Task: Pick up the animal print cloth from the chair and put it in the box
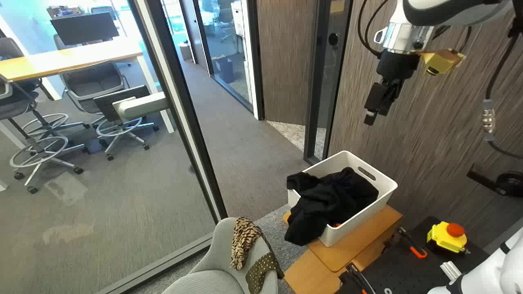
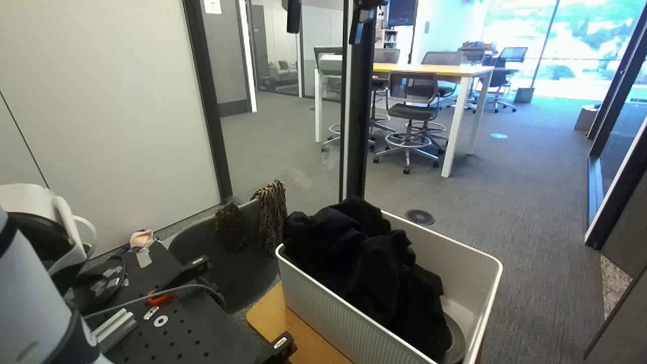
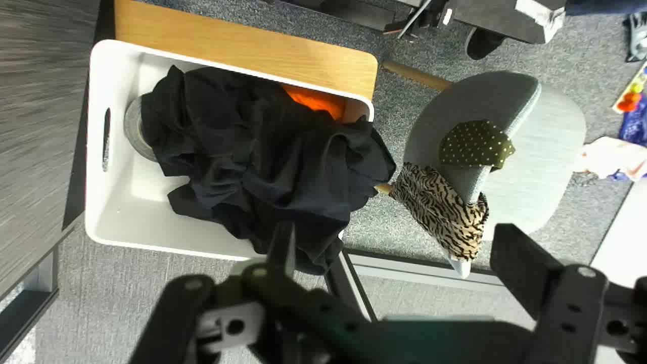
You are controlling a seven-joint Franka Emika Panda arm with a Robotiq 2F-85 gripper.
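Note:
The animal print cloth, tan with black stripes, hangs over the top edge of the grey chair's backrest; it also shows in an exterior view and the wrist view. The grey chair stands beside the box. The white box holds a heap of black cloth that spills over its chair-side end; the box also shows in an exterior view and the wrist view. My gripper is open and empty, high above the box in an exterior view.
A dark green dotted cloth lies on the chair back beside the print cloth. The box stands on a wooden stand. A black table with tools and a yellow stop button is nearby. A glass wall post rises behind the chair.

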